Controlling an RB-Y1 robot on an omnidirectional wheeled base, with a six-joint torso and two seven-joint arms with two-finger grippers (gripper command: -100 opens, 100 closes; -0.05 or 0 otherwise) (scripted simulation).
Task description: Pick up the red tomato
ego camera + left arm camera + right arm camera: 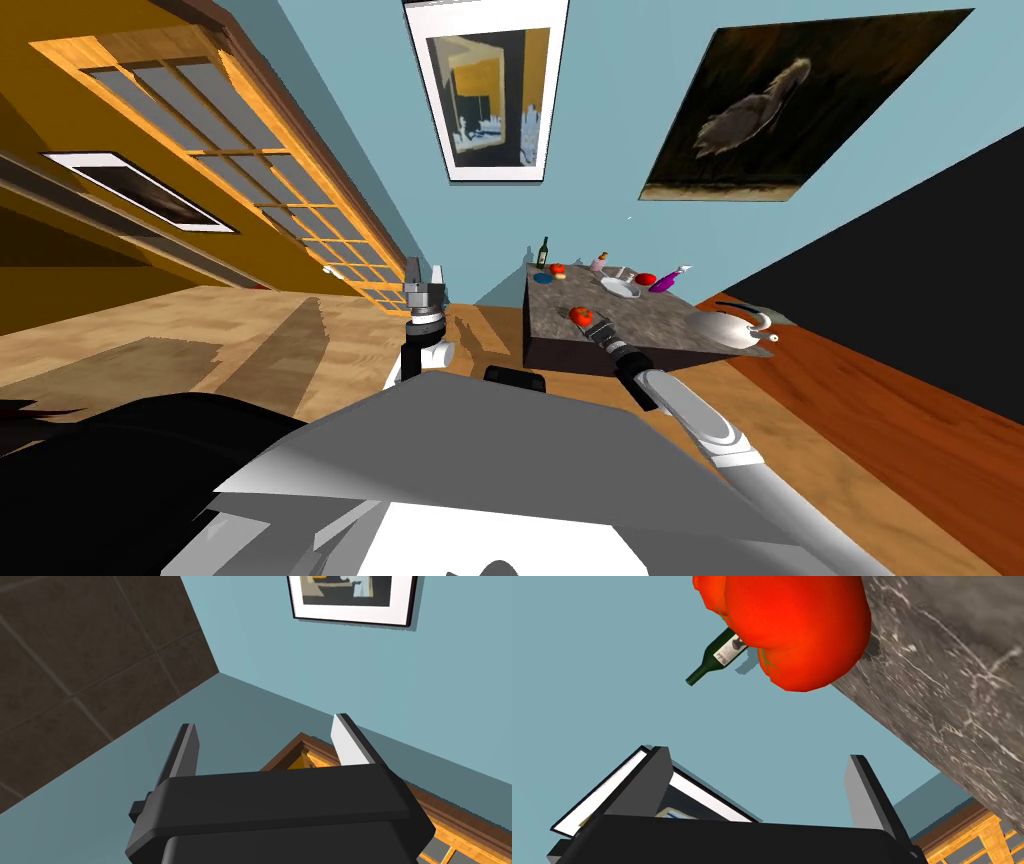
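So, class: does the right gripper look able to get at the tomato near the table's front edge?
Probably yes. The right gripper is open and points at the tomato, which sits on the table just ahead of it, with nothing between them. The bottle stands farther back, out of the way.

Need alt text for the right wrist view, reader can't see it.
A red tomato sits on a grey marbled table, just ahead of the right gripper, whose fingers stand open and clear of it. A dark green bottle stands behind the tomato.
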